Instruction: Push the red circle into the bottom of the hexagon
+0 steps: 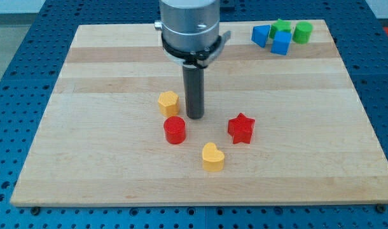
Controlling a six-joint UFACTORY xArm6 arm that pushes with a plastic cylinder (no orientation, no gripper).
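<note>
The red circle (175, 130) sits on the wooden board (105, 159) near the middle. The yellow hexagon (168, 102) lies just above it and slightly to the view's left, with a small gap between them. My tip (194, 117) rests on the board to the right of both, about level with the gap between the hexagon and the red circle, close to each but not visibly touching either.
A red star (241, 128) lies right of my tip. A yellow heart (213, 157) lies below the star and the circle. At the top right corner are a blue triangle (261, 35), a blue block (282, 43), a green block (281, 27) and a green cylinder (303, 32).
</note>
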